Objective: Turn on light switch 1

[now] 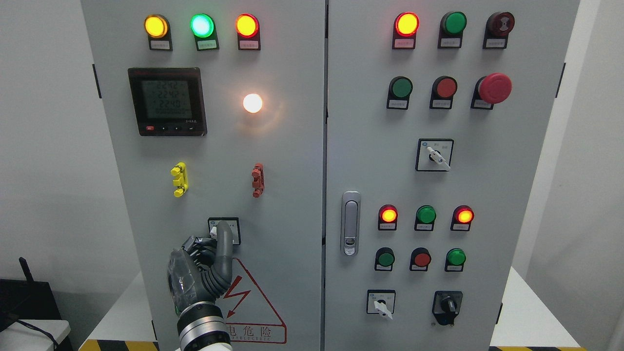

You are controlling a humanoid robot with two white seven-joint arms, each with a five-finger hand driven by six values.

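A small switch [234,231] in a black frame sits low on the left door of the grey cabinet [287,161]. My left hand [214,246] rises from the bottom edge in front of it. One long finger [225,235] is stretched up onto the switch and covers its knob; the other fingers are curled. I cannot tell which way the knob points. A white lamp [252,103] glows on the left door above. My right hand is not in view.
The left door also carries a meter [167,101], three lit lamps on top, a yellow clip [179,179], a red clip [258,180] and a hazard triangle [248,302]. The right door holds a handle [350,223], pushbuttons, rotary switches and a red emergency stop [494,87].
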